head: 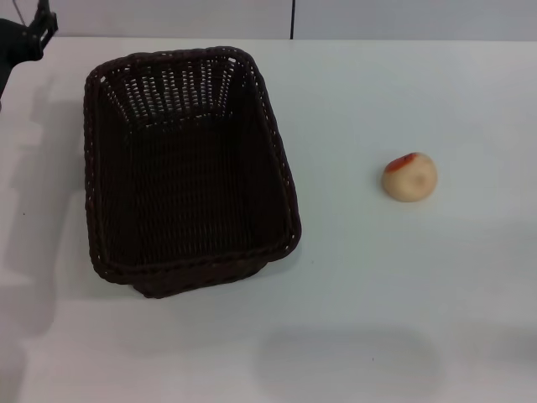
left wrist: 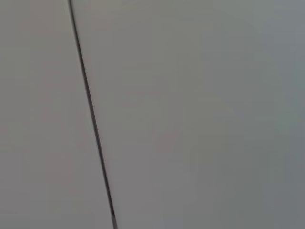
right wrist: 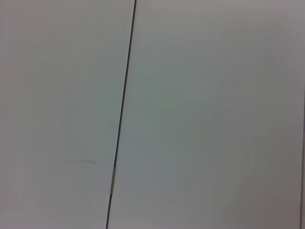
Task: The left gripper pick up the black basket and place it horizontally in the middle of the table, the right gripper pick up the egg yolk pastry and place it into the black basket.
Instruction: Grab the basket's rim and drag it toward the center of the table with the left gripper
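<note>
The black basket [head: 189, 168] is a large dark woven wicker basket standing upright and empty on the white table [head: 403, 302], left of centre, with its long side running away from me. The egg yolk pastry [head: 410, 176], a small pale ball with a red-orange patch on top, lies alone on the table to the basket's right, well apart from it. Only a black part of my left gripper [head: 32, 32] shows, in the far left corner of the head view, to the left of the basket's far end and not touching it. My right gripper is out of view.
A pale wall with a dark vertical seam [head: 292, 18] runs behind the table's far edge. Both wrist views show only a plain grey surface crossed by a thin dark seam [left wrist: 90, 114] [right wrist: 123, 109].
</note>
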Controlling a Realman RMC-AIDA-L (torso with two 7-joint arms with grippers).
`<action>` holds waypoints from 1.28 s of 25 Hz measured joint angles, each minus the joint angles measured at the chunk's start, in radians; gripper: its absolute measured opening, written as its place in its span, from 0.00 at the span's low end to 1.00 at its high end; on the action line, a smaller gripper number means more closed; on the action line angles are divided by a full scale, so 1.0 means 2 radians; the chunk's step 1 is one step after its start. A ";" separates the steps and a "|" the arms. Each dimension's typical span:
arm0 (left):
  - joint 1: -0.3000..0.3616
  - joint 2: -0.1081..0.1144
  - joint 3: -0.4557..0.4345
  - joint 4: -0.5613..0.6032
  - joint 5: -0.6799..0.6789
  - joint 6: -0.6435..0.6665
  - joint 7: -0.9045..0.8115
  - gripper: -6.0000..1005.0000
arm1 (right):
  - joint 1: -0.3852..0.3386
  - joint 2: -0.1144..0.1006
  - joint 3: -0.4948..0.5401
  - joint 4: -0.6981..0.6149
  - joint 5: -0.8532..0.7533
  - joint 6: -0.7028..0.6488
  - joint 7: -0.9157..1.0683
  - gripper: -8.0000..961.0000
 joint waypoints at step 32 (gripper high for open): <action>-0.121 -0.015 -0.183 -0.372 0.162 -0.947 -0.118 0.73 | 0.000 0.000 0.000 -0.002 0.000 0.011 -0.003 0.76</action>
